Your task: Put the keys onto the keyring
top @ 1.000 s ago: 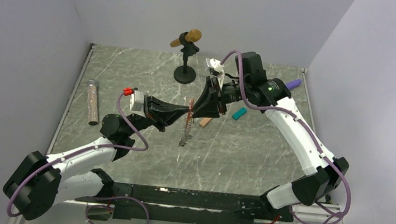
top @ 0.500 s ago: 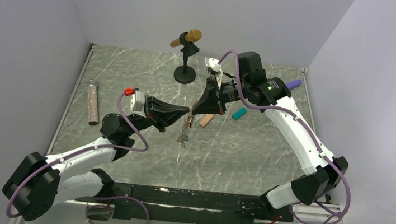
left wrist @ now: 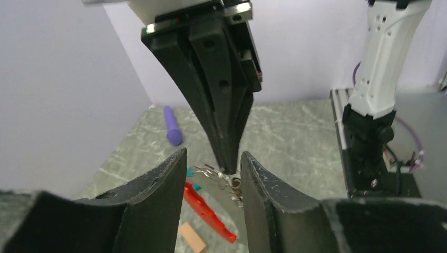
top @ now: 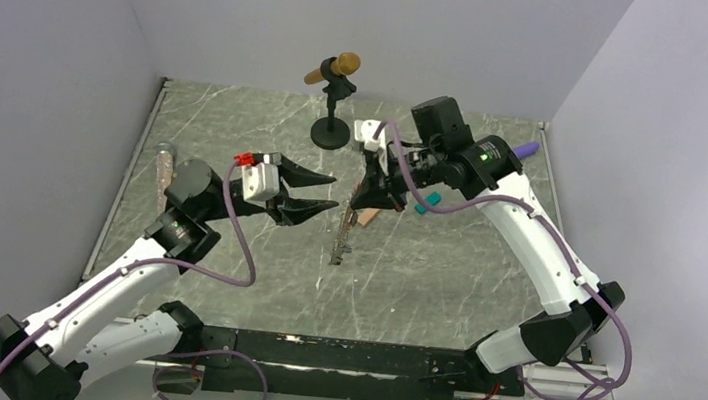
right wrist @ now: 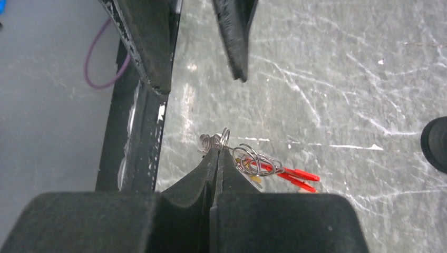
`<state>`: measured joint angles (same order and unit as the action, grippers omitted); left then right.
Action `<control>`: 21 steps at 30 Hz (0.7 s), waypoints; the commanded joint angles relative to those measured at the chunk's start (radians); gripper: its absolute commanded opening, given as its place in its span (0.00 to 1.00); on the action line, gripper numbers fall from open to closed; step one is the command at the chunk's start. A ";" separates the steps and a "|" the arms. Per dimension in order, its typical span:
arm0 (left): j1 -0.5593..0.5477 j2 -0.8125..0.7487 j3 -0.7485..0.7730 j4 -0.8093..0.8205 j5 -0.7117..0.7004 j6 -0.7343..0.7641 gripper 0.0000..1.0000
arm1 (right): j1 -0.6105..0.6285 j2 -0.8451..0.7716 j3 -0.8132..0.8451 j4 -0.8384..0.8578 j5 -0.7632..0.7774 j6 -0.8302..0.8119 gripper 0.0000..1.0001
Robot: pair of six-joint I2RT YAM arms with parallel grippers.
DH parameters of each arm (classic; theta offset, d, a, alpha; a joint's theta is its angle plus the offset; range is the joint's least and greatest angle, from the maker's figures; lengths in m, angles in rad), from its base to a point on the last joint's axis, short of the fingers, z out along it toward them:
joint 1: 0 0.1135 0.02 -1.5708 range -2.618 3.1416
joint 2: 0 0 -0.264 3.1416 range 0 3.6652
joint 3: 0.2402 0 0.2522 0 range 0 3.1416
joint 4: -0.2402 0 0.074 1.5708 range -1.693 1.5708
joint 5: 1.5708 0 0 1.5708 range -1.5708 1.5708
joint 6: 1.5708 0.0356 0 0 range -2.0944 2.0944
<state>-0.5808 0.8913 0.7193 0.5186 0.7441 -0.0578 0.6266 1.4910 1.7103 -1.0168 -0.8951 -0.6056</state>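
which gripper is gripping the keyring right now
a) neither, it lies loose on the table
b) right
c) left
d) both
B: the right gripper is shut on the silvery rings of the keyring, while the left gripper stands open and apart from it.

Keyring [top: 342, 237] hangs from right hand [top: 360, 204] over mid-surface [top: 440, 290], with left hand [top: 335, 191] just to its left, apart. Stand [top: 329, 133] sits behind them (toward the back wall). Tube [top: 164, 152] lies far left, along the surface's edge.
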 commanded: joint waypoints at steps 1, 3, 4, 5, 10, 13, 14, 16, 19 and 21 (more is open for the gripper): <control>0.004 0.003 0.141 -0.483 0.064 0.344 0.47 | 0.043 -0.007 0.044 -0.096 0.115 -0.127 0.00; 0.001 0.017 0.181 -0.571 0.069 0.399 0.47 | 0.047 0.001 0.048 -0.135 0.135 -0.152 0.00; -0.004 0.020 0.190 -0.592 0.066 0.418 0.47 | 0.047 0.010 0.054 -0.158 0.141 -0.164 0.00; -0.012 0.020 0.187 -0.596 0.059 0.430 0.47 | 0.047 0.018 0.058 -0.175 0.148 -0.172 0.00; -0.115 0.016 0.142 -0.570 -0.018 0.518 0.46 | 0.047 0.024 0.036 -0.178 0.155 -0.180 0.00; -0.181 0.030 0.131 -0.555 -0.085 0.575 0.42 | 0.048 0.029 0.022 -0.179 0.160 -0.186 0.00; -0.198 0.038 0.131 -0.548 -0.104 0.580 0.40 | 0.048 0.030 0.018 -0.181 0.160 -0.187 0.00; -0.226 0.058 0.140 -0.547 -0.146 0.596 0.36 | 0.048 0.027 0.006 -0.179 0.157 -0.187 0.00; -0.262 0.095 0.157 -0.553 -0.235 0.613 0.33 | 0.046 0.025 -0.002 -0.177 0.155 -0.186 0.00; -0.282 0.112 0.166 -0.553 -0.286 0.620 0.32 | 0.048 0.021 -0.007 -0.174 0.153 -0.185 0.00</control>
<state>-0.8272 0.9714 0.8494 -0.0353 0.5896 0.5060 0.6746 1.5257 1.7050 -1.1961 -0.7322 -0.7692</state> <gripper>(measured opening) 0.328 0.011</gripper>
